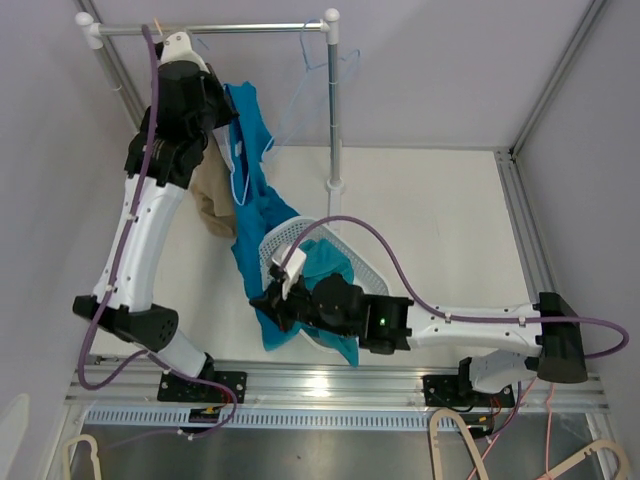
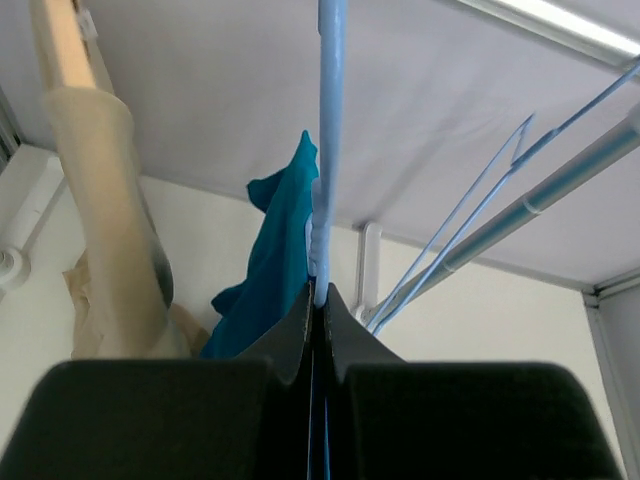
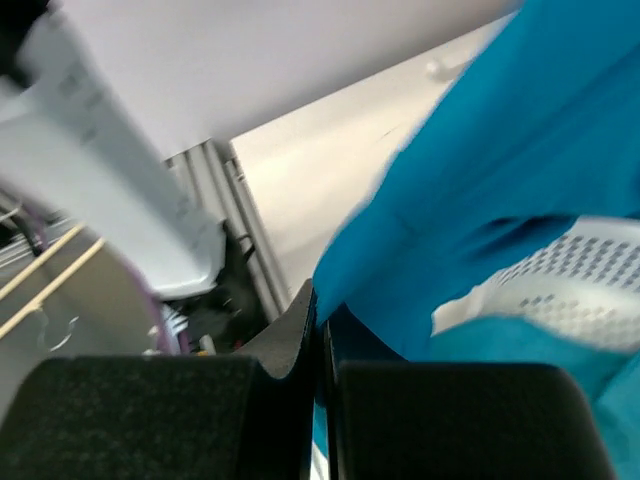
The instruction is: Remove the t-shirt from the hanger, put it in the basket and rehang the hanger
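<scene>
Top external view: the t-shirt [image 1: 250, 190] is on its hanger up by the rack rail [image 1: 230, 28], and it trails down to the white mesh basket [image 1: 285, 240] on the table [image 1: 430, 220].
Left claw [image 2: 320, 298]: closed together on the pale blue hanger [image 2: 330, 150] wire, just beside the shirt's shoulder.
Right claw [image 3: 320, 312]: clamped on the shirt's lower edge near the basket, apparently with only a thin fold of cloth between the fingers.
Slip risk: with so little fabric pinched, a firm downward pull could slide the hem out and leave the shirt hanging.
Snag risk: the neck opening may catch on a hanger arm. A pull would then load the wire, which could twist in the left claw or come off the rail.
Neighbour risk: a beige garment [image 1: 212, 195] hangs just beside the shirt, and spare blue hangers [image 1: 325, 70] share the rail. A swinging hanger could knock into them.
Basket risk: the right arm works right at the rim, so a sideways drag could shove or tip the basket.
</scene>
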Action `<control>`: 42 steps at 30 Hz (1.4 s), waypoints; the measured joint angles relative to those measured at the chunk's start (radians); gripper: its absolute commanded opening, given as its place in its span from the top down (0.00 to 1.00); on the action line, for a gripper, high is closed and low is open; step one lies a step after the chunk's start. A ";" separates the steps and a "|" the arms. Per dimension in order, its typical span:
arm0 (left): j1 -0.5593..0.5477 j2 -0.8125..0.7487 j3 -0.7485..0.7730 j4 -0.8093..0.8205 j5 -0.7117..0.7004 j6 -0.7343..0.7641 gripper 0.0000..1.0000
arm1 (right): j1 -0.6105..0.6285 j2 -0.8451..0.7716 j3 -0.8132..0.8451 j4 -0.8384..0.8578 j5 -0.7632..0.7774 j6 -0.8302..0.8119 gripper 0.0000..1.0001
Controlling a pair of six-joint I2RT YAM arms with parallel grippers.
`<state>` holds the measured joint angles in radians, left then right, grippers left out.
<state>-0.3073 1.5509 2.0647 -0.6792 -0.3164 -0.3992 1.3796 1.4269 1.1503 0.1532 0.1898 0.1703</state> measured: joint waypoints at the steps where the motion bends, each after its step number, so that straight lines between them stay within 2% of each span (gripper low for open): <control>1: 0.000 0.023 0.016 -0.013 0.001 0.000 0.99 | 0.024 -0.016 -0.027 0.006 0.026 0.026 1.00; 4: 0.000 0.068 0.040 -0.058 0.012 -0.004 0.99 | 0.077 -0.028 -0.080 0.024 0.080 0.069 1.00; 7: 0.000 0.075 0.040 -0.083 0.024 -0.014 0.99 | 0.068 -0.017 -0.104 0.025 0.106 0.099 1.00; 13: 0.002 0.061 0.109 -0.145 0.102 -0.024 0.99 | -0.047 0.034 -0.069 0.006 0.089 0.099 1.00; 15: 0.000 0.013 0.085 -0.171 0.142 -0.029 0.99 | -0.114 0.049 -0.039 -0.010 0.063 0.098 1.00; 18: -0.033 -0.145 -0.051 -0.201 0.166 -0.028 0.99 | -0.247 0.076 0.029 -0.029 0.033 0.091 1.00; 21: -0.092 -0.362 -0.203 -0.248 0.182 -0.020 0.99 | -0.357 0.117 0.123 -0.046 0.021 0.079 1.00; 24: -0.102 -0.573 -0.314 -0.281 0.188 -0.014 0.99 | -0.442 0.151 0.222 -0.074 -0.003 0.063 1.00; 28: -0.101 -0.884 -0.475 -0.317 0.181 -0.002 0.99 | -0.488 0.187 0.349 -0.111 -0.018 0.038 1.00; 31: -0.101 -1.051 -0.522 -0.357 0.147 0.000 0.99 | -0.494 0.201 0.431 -0.144 -0.043 0.024 1.00; 36: -0.101 -1.130 -0.602 -0.402 0.056 -0.004 0.99 | -0.488 0.226 0.601 -0.205 -0.100 -0.008 1.00; 42: -0.101 -1.131 -0.765 -0.430 0.019 -0.012 0.99 | -0.472 0.147 0.624 -0.126 -0.181 -0.076 1.00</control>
<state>-0.4084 0.4202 1.2999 -1.1088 -0.2977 -0.4114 0.9081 1.5742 1.7741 0.0273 0.0086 0.0948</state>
